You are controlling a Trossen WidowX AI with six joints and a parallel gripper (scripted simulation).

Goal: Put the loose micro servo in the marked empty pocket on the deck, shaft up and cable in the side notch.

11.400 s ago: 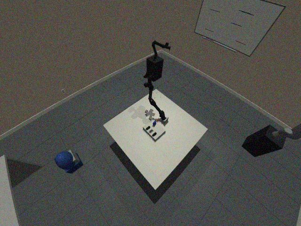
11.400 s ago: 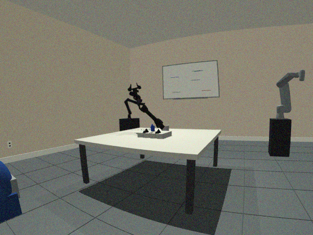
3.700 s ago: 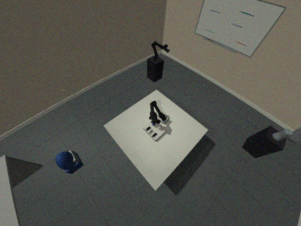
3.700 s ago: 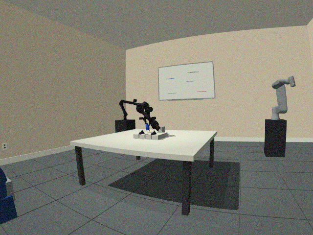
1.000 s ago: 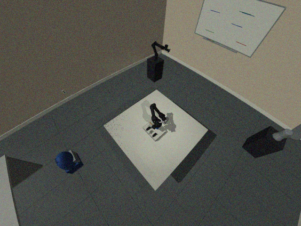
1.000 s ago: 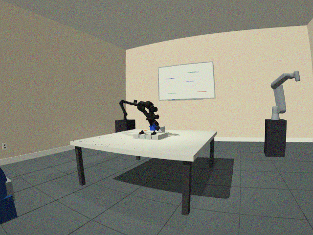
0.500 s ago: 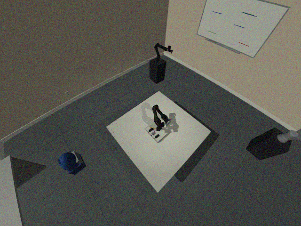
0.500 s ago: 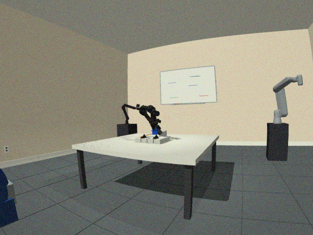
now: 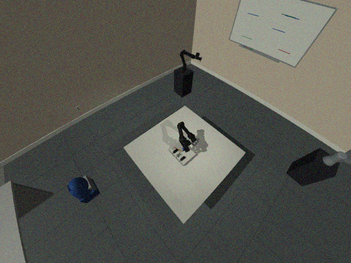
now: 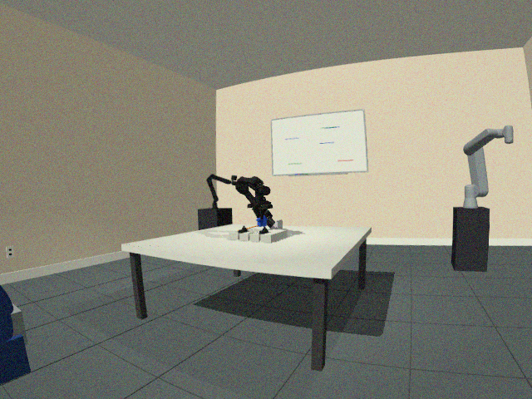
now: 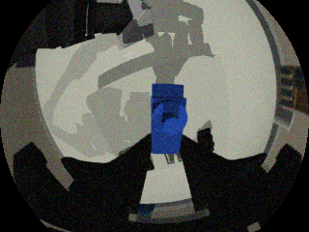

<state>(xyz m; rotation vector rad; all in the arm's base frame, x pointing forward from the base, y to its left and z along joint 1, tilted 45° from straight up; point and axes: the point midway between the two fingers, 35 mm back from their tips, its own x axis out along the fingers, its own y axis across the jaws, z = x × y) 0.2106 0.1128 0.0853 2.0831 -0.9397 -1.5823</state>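
Observation:
The loose servo (image 9: pixel 183 148) (image 10: pixel 261 221) (image 11: pixel 167 118) is blue, with its round boss towards the camera in the wrist view. My gripper (image 9: pixel 185 149) (image 11: pixel 165 138) is shut on it and holds it above the rear part of the white deck (image 9: pixel 188 160) (image 10: pixel 278 236). An orange cable (image 10: pixel 251 227) runs from it to the left in the exterior view. The marked pocket (image 9: pixel 179 155) lies between two black servos on the deck; in the wrist view only part of its dark outline shows below the blue servo. The servo's ears and exact tilt are too small to tell.
The black servos (image 9: pixel 175 151) (image 9: pixel 182 158) (image 10: pixel 243 229) (image 10: pixel 263 230) stand up from the deck on either side of the pocket; one shows in the wrist view (image 11: pixel 206 140). A grey block (image 10: pixel 279 224) stands behind the deck. The deck lies on the white table (image 9: pixel 181 195) (image 10: pixel 309 253).

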